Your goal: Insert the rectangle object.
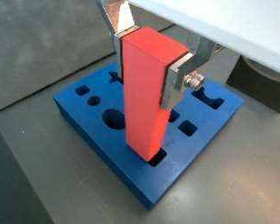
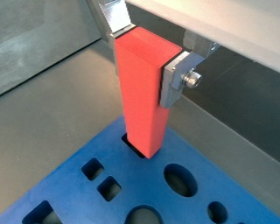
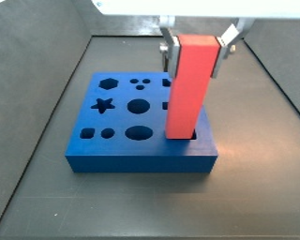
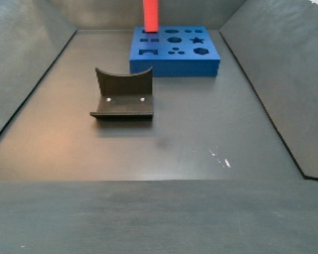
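Observation:
The rectangle object, a long red bar (image 1: 149, 96), stands upright with its lower end at, but not in, a rectangular slot at a corner of the blue holed block (image 1: 95, 131). It shows the same way in both wrist views (image 2: 143, 87) and in both side views (image 3: 190, 89) (image 4: 148, 15). My gripper (image 1: 146, 57) is shut on the bar's upper end, one silver finger (image 1: 178, 79) on each side, also seen in a wrist view (image 2: 145, 52) and a side view (image 3: 197, 47). The block (image 3: 102, 155) lies flat on the dark floor.
The dark fixture (image 4: 122, 94) stands on the floor apart from the blue block (image 4: 175, 62). Sloping grey walls (image 4: 29, 89) enclose the floor. The block has several other shaped holes (image 3: 102, 106).

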{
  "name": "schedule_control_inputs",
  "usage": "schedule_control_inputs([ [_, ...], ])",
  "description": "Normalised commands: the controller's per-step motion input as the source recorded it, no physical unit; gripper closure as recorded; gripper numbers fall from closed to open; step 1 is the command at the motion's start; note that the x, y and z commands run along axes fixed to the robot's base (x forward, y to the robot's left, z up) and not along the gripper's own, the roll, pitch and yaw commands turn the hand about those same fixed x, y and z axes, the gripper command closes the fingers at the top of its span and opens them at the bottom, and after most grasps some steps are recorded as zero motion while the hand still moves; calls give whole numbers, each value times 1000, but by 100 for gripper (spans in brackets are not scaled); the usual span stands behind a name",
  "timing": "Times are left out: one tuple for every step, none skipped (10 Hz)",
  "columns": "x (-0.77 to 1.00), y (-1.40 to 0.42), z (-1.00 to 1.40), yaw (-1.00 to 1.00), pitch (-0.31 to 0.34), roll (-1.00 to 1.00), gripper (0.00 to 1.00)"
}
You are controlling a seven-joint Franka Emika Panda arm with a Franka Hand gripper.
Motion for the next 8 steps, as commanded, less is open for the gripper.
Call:
schedule_control_inputs([
  [43,66,-231,0,0,14,100],
  [97,40,-283,0,0,0,100],
  [260,0,-420,0,0,0,100],
  [431,0,-469,0,0,0,100],
  [406,0,-489,-26,0,0,100],
  [191,0,-460,-86,0,0,100],
  [0,0,-469,-83,-61,0,100],
  [0,0,-420,-80,-60,0,100],
])
